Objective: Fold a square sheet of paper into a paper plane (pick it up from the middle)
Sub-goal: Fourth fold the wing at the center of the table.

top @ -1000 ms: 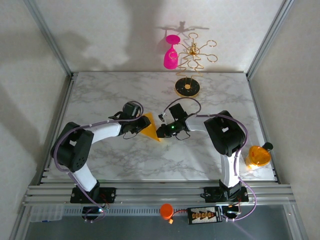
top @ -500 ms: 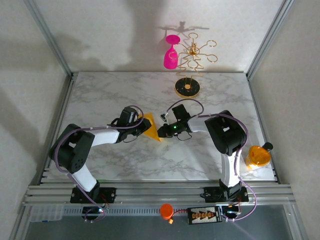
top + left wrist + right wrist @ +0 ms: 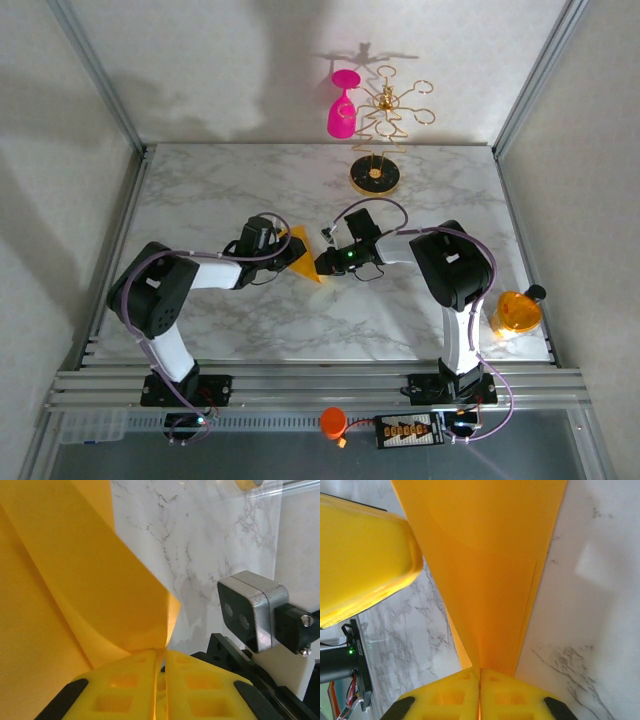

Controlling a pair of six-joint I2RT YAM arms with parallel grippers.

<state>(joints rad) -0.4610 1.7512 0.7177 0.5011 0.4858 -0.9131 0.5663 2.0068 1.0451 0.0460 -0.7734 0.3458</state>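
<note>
Paper [image 3: 303, 256]: orange-yellow, folded to a pointed wedge, located at the middle of the counter [image 3: 200, 180], between the two hands.

Left hand [image 3: 164, 677]: fingers nearly closed, pinching one edge of the paper. A curved flap rises above the pinch.

Right hand [image 3: 480, 687]: fingers nearly closed, clamping the narrow end, where the layered edges converge.

The hands face each other across the paper, near together. Whether the paper touches the counter cannot be told.

Gold stand [image 3: 377, 175]: at the far edge, well apart from the paper. A pink glass [image 3: 342, 110] hangs on it.

Orange jar [image 3: 517, 312]: near the right edge.
</note>
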